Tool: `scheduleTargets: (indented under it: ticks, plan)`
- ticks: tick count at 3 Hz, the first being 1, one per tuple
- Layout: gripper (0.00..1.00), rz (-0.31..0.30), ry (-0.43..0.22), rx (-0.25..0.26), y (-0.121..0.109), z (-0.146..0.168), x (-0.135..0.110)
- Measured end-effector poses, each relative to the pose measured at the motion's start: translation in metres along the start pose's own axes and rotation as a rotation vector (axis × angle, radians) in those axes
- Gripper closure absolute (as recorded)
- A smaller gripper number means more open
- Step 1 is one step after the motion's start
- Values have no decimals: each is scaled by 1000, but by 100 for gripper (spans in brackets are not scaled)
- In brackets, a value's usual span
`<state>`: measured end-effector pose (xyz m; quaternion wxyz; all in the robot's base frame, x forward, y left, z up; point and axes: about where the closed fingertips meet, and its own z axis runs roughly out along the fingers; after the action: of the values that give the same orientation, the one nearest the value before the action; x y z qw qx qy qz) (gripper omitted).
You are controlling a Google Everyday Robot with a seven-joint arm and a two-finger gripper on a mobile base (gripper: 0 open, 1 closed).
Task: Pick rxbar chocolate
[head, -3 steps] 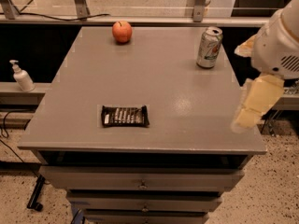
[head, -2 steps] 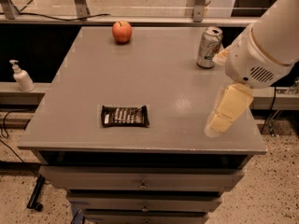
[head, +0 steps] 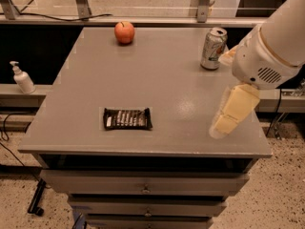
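Observation:
The rxbar chocolate (head: 127, 119), a flat dark wrapper with white lettering, lies lengthwise near the front left of the grey table (head: 157, 75). My gripper (head: 229, 114), with pale yellow fingers pointing down and to the left, hangs over the table's front right part, well to the right of the bar and holding nothing. The white arm comes in from the upper right.
A red apple (head: 124, 32) sits at the back left of the table. A silver-green soda can (head: 213, 48) stands at the back right, close to the arm. A white pump bottle (head: 21, 78) stands on a ledge left of the table. Drawers are below the tabletop.
The arm has swung in from the right edge over the table, bringing the gripper leftward and nearer the bar. The bar, apple and can have not moved.

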<state>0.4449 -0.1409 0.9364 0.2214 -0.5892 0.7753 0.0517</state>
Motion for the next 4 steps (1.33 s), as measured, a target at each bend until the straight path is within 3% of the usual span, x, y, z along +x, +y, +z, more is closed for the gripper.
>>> scheduleTargets:
  ticks: [1, 3, 4]
  plan:
    - [0, 12, -59, -12, -1, 34, -19]
    - [0, -7, -182, -34, -13, 115, -92]
    - [0, 3, -199, -62, -9, 145, -110]
